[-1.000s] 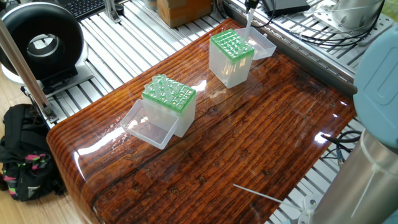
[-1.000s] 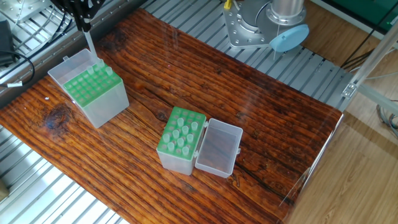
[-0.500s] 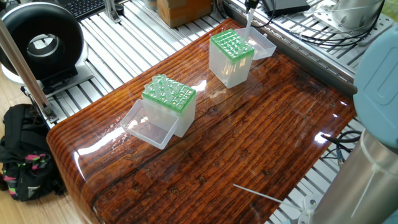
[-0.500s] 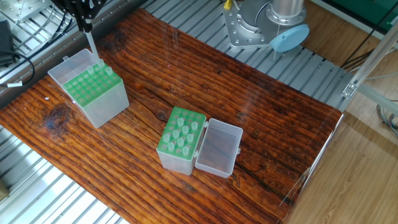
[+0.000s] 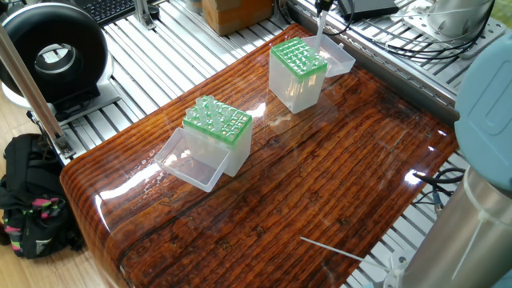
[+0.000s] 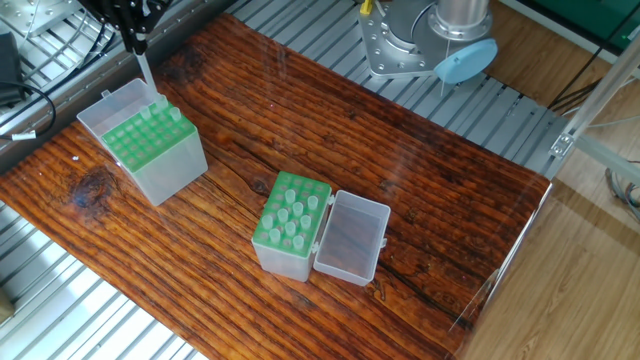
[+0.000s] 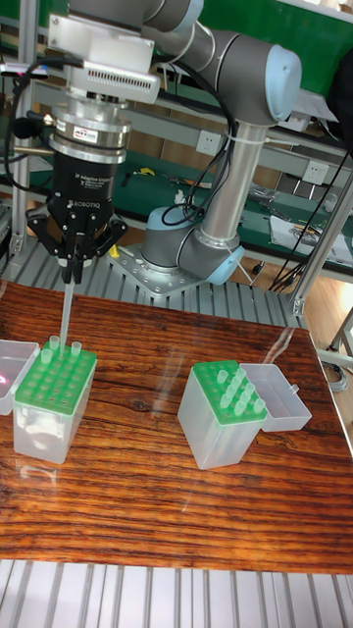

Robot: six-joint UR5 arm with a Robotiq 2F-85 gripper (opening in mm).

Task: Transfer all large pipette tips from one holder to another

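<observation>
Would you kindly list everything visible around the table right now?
Table: one, dark wood, on a metal frame.
Tip boxes: two, clear with green racks; one under the claw, one mid-table, lids open.
Large pipette tips: several, whitish, in the mid-table rack; a few in the other; one held upright above it.
Backpack: one, black, on the floor.
Arm: one, grey and blue.
Claw: shut on the held tip.

Nothing has visibly moved since the earlier pictures.
</observation>
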